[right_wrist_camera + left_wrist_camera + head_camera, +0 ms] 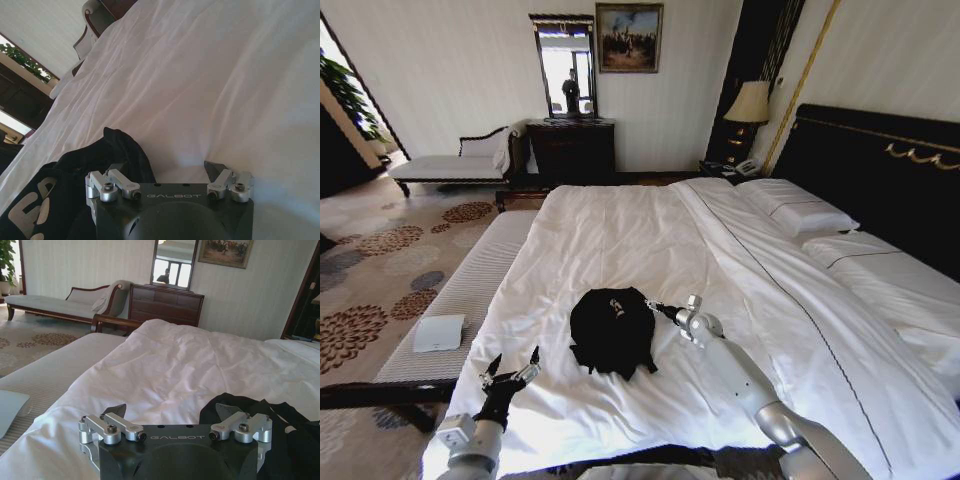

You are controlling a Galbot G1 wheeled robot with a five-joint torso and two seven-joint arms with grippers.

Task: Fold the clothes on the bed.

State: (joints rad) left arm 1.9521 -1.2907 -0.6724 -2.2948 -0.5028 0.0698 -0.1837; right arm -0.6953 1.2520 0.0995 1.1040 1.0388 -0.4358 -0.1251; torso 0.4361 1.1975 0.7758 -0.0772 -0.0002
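The black T-shirt (611,330) lies in a crumpled heap on the white bed (650,240), in the near part of the mattress and a little left of its middle. It is not spread flat, so I cannot tell a clear long axis; in the head view the heap looks slightly longer from near to far than from left to right, with some loose fabric hanging out on its near side. The right gripper (665,309) is just beside the right edge of the heap, pointing to the left toward it. Its jaws are spread, and in the right wrist view one finger stands at the edge of the black cloth while the other is over bare sheet, so it holds nothing. The left gripper (512,369) is near the left edge of the bed, nearer to the robot than the heap, and a strip of white sheet separates them. Its jaws are also spread and empty, and from them the shirt lies ahead and to the right. In my judgement the right arm is the nearer one for the first grasp, because it is almost touching the fabric.
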